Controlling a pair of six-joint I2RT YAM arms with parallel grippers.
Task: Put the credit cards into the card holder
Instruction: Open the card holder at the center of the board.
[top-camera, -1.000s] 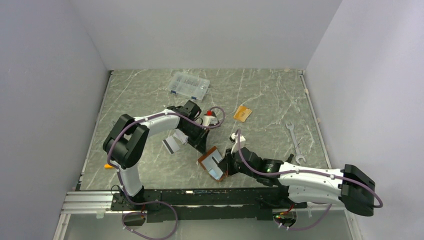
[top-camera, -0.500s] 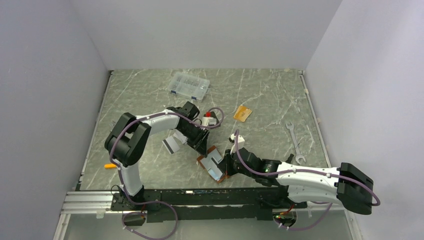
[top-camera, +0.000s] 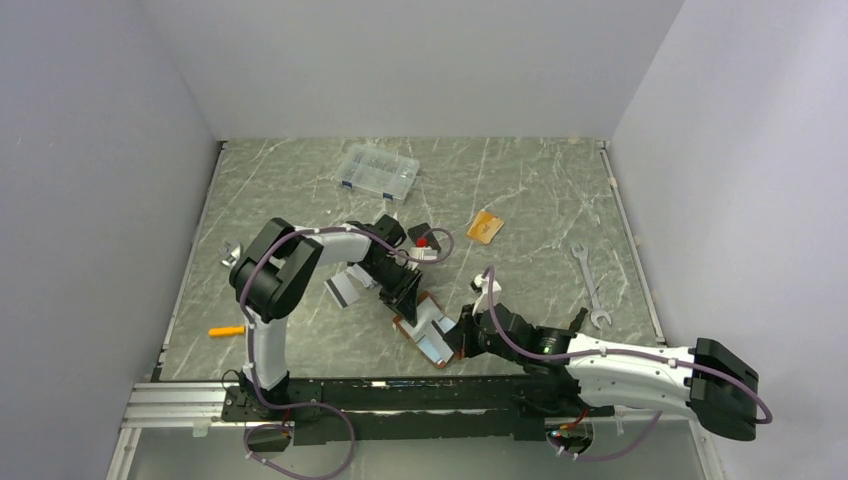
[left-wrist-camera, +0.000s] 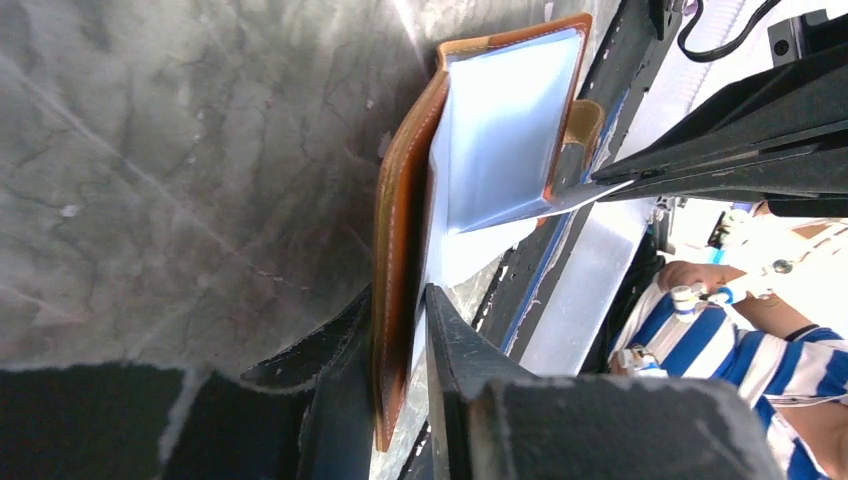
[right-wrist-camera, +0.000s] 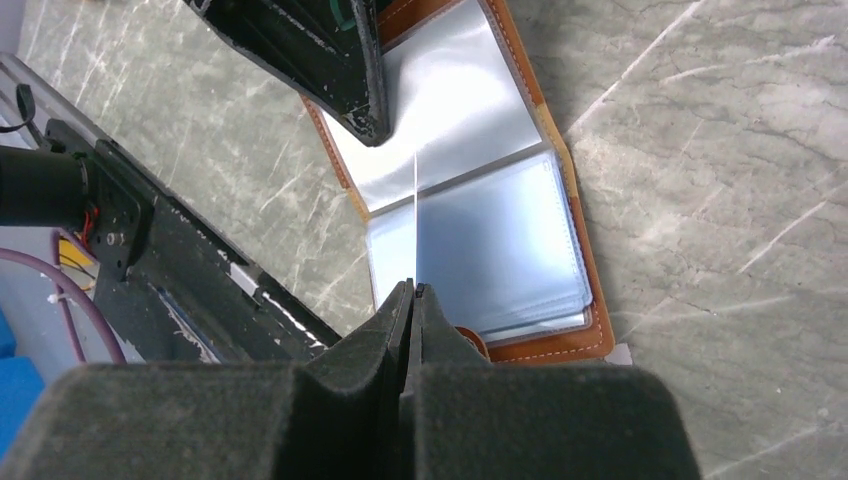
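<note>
The brown leather card holder lies open near the table's front edge, silvery sleeves up. My left gripper straddles its far cover. In the left wrist view its jaws are shut on the leather cover. My right gripper is at the holder's near right side. In the right wrist view it is shut on a thin pale sheet standing edge-on over the sleeves, apparently a credit card. A silver-grey credit card lies left of the holder. An orange credit card lies further back.
A clear compartment box stands at the back. A small black rectangle lies behind the left gripper. A wrench lies at the right, and a small orange item at the left near the rail.
My left gripper opened from shut, slid forward onto the holder's cover and narrowed on it. The right arm shifted slightly right, still shut. The black rectangle came into view.
</note>
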